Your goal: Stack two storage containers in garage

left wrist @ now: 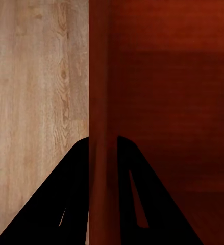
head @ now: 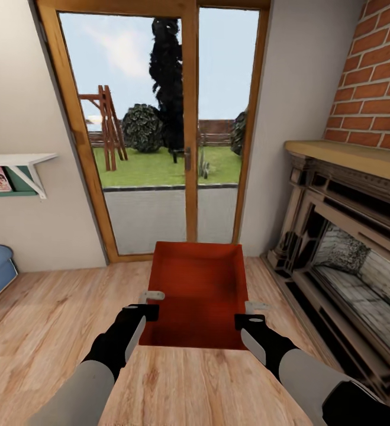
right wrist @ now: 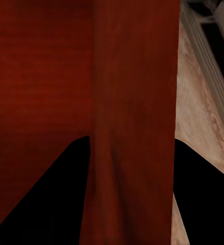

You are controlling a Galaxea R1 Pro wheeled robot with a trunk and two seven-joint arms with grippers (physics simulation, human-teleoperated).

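The red-orange storage container is carried low in front of the robot, over the wood-plank floor of the living room, facing the glass garden doors beside the brick fireplace. The left gripper straddles and clamps the left wall, the right gripper the right wall. Opposed wall grips keep the bin level for transport. The garage leg remains outstanding.

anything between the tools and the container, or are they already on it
Nothing visible stands between. The left tool straddles the storage container's left wall and the right tool its right wall.
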